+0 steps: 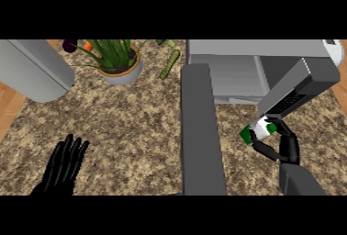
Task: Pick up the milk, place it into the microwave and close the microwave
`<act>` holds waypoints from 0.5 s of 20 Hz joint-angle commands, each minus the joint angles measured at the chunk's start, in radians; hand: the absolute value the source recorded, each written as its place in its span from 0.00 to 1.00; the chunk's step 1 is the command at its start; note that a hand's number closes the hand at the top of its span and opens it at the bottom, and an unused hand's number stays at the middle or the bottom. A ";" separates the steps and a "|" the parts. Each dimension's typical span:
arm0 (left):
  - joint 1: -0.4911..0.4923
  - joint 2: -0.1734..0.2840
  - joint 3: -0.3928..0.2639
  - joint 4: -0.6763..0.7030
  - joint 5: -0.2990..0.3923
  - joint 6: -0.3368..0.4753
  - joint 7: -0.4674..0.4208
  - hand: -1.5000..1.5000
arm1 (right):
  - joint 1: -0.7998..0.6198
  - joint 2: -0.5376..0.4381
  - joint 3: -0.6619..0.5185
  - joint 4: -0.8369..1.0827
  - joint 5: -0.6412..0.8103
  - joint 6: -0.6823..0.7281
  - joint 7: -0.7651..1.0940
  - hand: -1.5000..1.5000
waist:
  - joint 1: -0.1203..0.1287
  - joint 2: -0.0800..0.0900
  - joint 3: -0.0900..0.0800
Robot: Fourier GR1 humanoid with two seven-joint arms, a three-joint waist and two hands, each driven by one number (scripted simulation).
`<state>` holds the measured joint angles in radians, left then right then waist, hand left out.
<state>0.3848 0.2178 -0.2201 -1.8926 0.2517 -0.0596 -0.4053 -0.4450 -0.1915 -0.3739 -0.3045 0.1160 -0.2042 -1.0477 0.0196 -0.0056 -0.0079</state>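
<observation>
At 4 o'clock, counter (122, 128): right hand (284, 147) curled round the milk (257, 131), a white-green carton just below the microwave's front panel.
microwave (237, 73): at 1 o'clock, door (200, 133) swung open towards 6.
left hand (64, 165): at 8 o'clock, fingers straight, resting.
handling: probably light, stiff card; walls may dent. Hold across the flat sides, mid-height.
plant pot (120, 73): at 11 o'clock, well apart.

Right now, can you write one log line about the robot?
right hand: curled round green-and-white milk carton | grey microwave: door open, carton outside | left hand: open, resting lower left
</observation>
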 commanded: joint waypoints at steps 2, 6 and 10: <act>-0.016 -0.006 0.030 0.069 0.015 -0.035 -0.044 0.00 | 0.026 0.047 0.031 0.031 0.047 -0.137 -0.102 1.00 | -0.003 0.011 0.009; -0.022 0.003 0.055 0.039 0.020 -0.031 -0.014 0.00 | -0.019 0.101 0.027 -0.012 0.008 -0.024 -0.107 1.00 | -0.004 0.009 0.009; 0.035 0.005 0.050 -0.017 0.030 -0.036 0.010 0.00 | 0.033 0.112 0.050 -0.044 0.002 0.047 -0.139 1.00 | -0.006 0.007 0.009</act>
<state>0.3819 0.2168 -0.1767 -1.8821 0.2782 -0.0844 -0.3946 -0.4373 -0.1258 -0.3459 -0.3557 0.1153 -0.1964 -1.0925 0.0114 -0.0084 -0.0110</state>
